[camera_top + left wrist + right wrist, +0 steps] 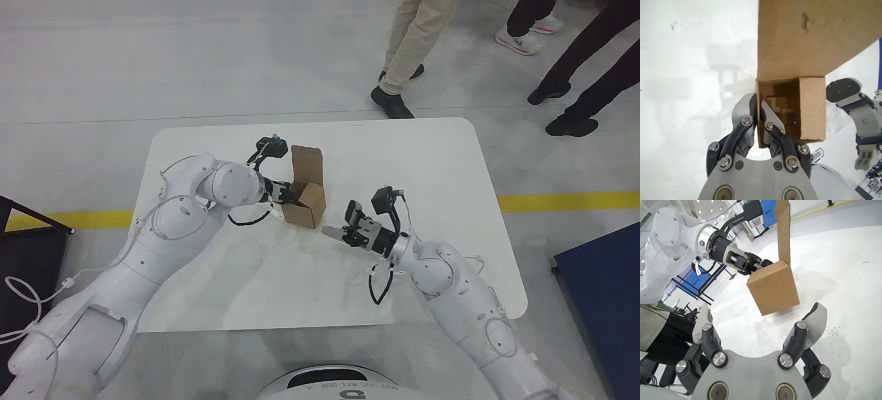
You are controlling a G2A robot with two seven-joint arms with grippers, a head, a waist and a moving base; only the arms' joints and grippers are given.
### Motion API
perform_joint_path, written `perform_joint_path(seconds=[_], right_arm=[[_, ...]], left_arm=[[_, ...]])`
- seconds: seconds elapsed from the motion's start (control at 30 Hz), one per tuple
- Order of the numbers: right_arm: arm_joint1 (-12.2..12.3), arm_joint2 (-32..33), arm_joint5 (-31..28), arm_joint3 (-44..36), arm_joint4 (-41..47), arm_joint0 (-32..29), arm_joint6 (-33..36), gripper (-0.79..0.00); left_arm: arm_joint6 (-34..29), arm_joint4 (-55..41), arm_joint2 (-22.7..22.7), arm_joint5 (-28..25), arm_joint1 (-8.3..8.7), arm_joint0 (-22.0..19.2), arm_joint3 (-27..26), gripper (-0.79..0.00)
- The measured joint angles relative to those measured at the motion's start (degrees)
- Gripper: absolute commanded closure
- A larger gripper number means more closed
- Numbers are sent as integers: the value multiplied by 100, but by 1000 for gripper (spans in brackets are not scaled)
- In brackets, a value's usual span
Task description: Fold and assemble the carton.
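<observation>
Carton: We found the small brown cardboard carton [305, 203] near the middle of the white, round-cornered desk [440, 170], its top open and its walls squared up.
Base: We could not tell whether its bottom rested on the desk or hung just above it.
Flap: One tall brown cardboard flap [783, 232] stood upright from the top edge of one wall, next to the wall that was gripped.
Left claw: The left claw [758, 107] was clamped on a side wall of the carton, one finger inside the opening and the other against the outer face.
Right claw: The right claw [334, 231] sat just beside the carton, on the side opposite the left claw, its fingers spread wide apart and touching nothing that we could see.
Desk surface: A few small dark scuff marks speckled it near the carton.
</observation>
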Motion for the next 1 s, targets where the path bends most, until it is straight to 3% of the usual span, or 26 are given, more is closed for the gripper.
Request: perform_joint_path(seconds=[0.17, 0.37, 0.5, 0.6, 0.77, 1.0], right_arm=[[-8, -55, 79, -1, -293, 47, -206, -785], [-16, -187, 72, 0, -768, 172, -319, -785], [-20, -328, 277, -30, -1449, 289, -310, -785], [-41, -498, 561, -105, -2001, 362, -333, -785], [-96, -822, 1139, -184, -2819, 463, -327, -785], [-197, -1077, 1981, -54, -3153, 576, -310, -785]], left_arm=[[-23, -613, -282, -299, 16, 94, 120, -785], [81, -1577, -971, -800, 126, 295, 432, -785], [371, -2283, -1570, -1188, 213, 482, 728, -785], [526, -2707, -1768, -1457, 213, 499, 927, -785], [708, -2930, -1570, -1590, 89, 187, 1426, -785], [733, -3115, -844, -1296, -300, -698, 2645, -785]])
